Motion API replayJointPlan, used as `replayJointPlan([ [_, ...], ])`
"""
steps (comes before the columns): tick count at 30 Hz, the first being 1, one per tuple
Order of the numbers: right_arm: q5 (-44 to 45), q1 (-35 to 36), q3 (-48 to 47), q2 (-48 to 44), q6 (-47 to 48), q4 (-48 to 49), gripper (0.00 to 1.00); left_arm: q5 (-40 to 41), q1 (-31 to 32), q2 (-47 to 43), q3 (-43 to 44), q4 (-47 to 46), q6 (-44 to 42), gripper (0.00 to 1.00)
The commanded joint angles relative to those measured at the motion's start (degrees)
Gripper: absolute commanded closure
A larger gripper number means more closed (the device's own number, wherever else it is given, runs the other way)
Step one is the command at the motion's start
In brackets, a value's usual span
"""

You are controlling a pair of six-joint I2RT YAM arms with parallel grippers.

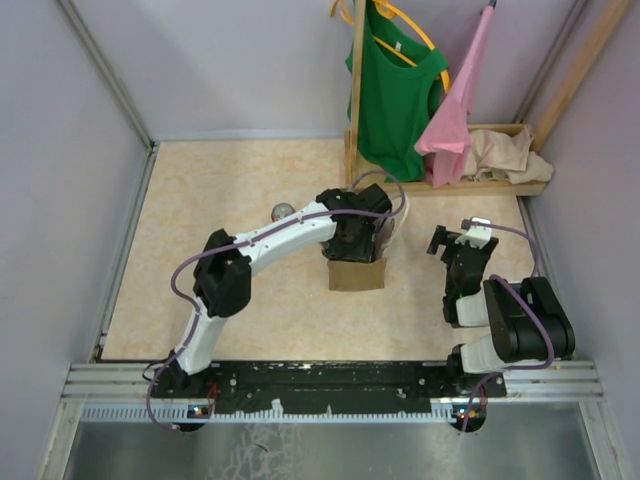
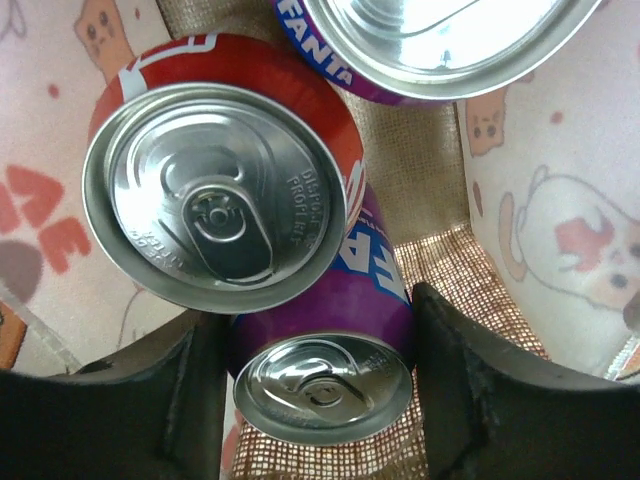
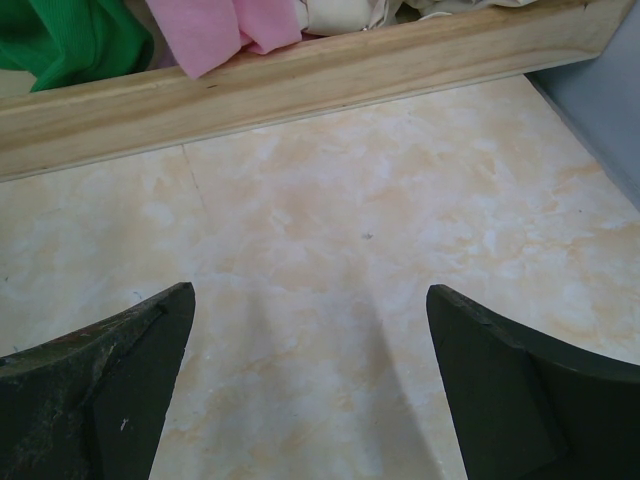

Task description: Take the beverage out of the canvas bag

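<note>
In the canvas bag (image 1: 356,275), the purple can (image 2: 322,385) is clasped by the left gripper (image 2: 315,330); the right gripper (image 3: 310,292) is spread wide.

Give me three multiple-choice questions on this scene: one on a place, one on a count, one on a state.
1. Where is the left gripper? A in the canvas bag B at the wooden rack C on bare table
2. How many cans show in the bag? A one B three C five
3. The right gripper is: A open B shut on a can C shut on cloth
Answers: A, it straddles a purple can between the bag's walls; B, the red can, that purple can, a second purple can; A, fingers spread over the table.
</note>
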State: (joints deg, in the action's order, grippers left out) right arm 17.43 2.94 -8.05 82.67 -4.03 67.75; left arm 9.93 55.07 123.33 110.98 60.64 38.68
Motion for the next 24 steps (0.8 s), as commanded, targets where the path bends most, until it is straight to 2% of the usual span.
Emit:
replayJointPlan([
  [1,0.6,0.0,-1.5,0.0,0.5,3.5,0.01,-4.8,0.5,2.8,-1.5,3.7,-1.1,0.56],
  [3,0.6,0.0,-1.5,0.0,0.6,3.5,0.01,-4.9,0.4,2.7,-0.7,3.7,-1.6,0.8],
  [5,0.5,0.0,-1.5,0.0,0.5,3.5,0.01,-4.6,0.3,2.6,0.5,3.9,-2.3,0.98],
  [12,0.6,0.0,-1.5,0.0,0.5,3.5,0.01,-5.6,0.3,0.8,4.7,4.5,-5.5,1.0],
  [18,0.6,0.0,-1.5,0.0,0.5,3.5,0.01,-6.0,0.3,-1.0,12.2,6.4,-10.0,1.0],
  [24,0.7,0.0,-1.5,0.0,0.5,3.4,0.01,-8.2,0.3,-3.4,13.2,5.9,-12.0,1.0],
])
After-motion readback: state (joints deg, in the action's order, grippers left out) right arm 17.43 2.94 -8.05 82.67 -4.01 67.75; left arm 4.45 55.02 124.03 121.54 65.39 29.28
